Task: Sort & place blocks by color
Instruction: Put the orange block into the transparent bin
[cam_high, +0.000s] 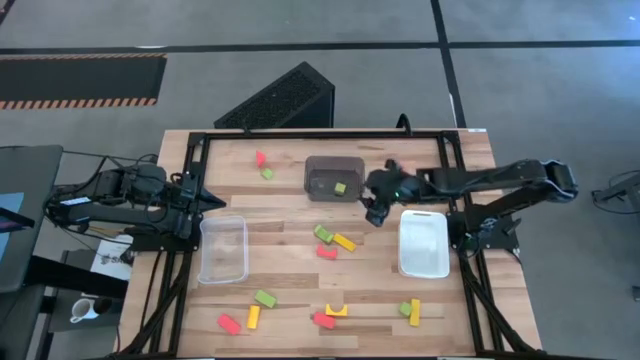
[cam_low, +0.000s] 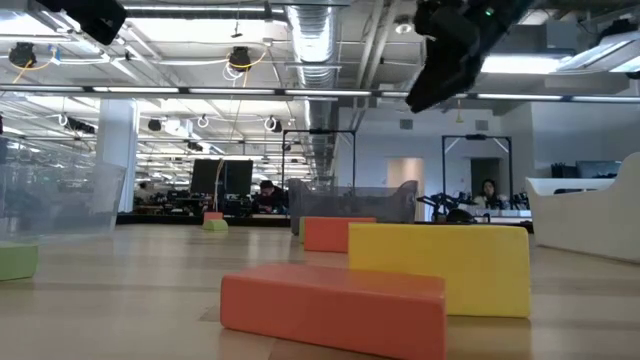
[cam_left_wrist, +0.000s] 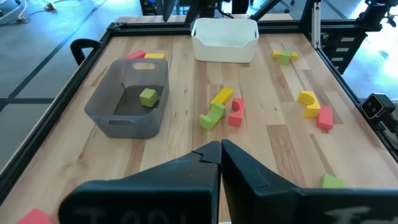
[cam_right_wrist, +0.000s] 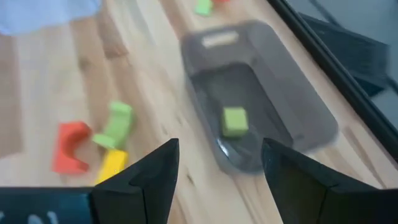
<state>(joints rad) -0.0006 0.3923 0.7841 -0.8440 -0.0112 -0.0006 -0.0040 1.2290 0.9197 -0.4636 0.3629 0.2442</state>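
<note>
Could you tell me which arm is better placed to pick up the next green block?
The right. Its open gripper hovers beside the dark grey bin, near the light green block at mid-table; the left gripper, shut, waits at the table's left edge.

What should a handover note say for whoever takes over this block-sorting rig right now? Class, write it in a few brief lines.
Right gripper: open, empty, beside the grey bin.
Left gripper: shut, empty, parked at the table's left edge.
Done: one green block is in the grey bin.
Clear bin and white bin hold nothing.
Left: the rest of the blocks lie loose on the table; nearest the right gripper is the green, yellow and red cluster at the centre.
</note>
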